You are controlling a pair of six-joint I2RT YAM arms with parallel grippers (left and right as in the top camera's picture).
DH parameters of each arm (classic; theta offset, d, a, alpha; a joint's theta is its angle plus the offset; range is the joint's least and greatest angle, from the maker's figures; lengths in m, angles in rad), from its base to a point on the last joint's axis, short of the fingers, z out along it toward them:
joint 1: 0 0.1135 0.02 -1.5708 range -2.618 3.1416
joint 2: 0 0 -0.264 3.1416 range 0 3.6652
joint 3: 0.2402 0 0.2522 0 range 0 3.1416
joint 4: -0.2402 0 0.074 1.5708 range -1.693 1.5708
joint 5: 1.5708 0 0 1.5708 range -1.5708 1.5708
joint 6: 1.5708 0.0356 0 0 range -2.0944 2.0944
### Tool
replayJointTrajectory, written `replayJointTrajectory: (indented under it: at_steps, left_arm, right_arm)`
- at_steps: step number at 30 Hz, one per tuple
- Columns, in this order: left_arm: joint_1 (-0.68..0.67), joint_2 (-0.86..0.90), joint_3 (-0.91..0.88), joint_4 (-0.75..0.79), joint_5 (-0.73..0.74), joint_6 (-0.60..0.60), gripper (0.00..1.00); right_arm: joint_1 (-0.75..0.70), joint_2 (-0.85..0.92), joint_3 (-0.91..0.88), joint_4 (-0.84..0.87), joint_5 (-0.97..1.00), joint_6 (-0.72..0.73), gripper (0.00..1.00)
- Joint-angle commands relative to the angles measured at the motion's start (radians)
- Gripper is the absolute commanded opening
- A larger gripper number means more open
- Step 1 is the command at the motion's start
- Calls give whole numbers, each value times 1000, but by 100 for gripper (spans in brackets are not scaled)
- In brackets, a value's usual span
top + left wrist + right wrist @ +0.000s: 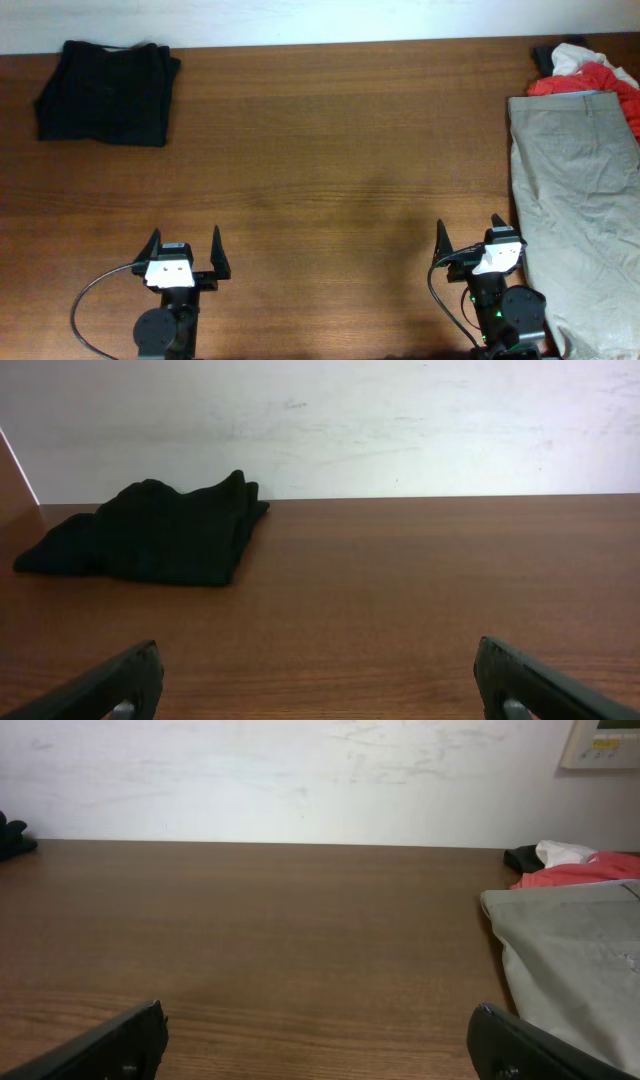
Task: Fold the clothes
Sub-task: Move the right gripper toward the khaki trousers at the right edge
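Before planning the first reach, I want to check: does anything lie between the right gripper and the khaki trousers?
Nothing visible does. The khaki trousers lie just to the right of the open right gripper, with only bare table between them.

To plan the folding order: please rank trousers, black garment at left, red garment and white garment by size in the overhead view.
1. trousers
2. black garment
3. red garment
4. white garment
Red and white partly hidden; visible parts compared.
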Motion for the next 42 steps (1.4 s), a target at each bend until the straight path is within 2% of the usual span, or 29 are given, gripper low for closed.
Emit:
replayJointTrajectory:
  at_steps: [1,34,35,37,40,42]
  left_arm:
    - [6,-8,-6,-1,12,16,99]
    - [6,-8,-6,-1,12,16,99]
    - [6,-8,-6,-1,12,16,99]
    - [6,-8,-6,-1,12,16,99]
    - [6,-8,-6,-1,12,16,99]
    - [6,-8,-6,-1,12,16,99]
  right_arm:
    - [-6,-5,-8,-3,-1,-6,99]
    - [-6,-5,-8,8,-11,-6,99]
    - [-6,-5,-8,47,-90,16,99]
    - [-6,-5,-8,85,-456,236,99]
    - [-6,-5,-8,171,-536,455,99]
    - [-6,-5,-8,279,-517,473,99]
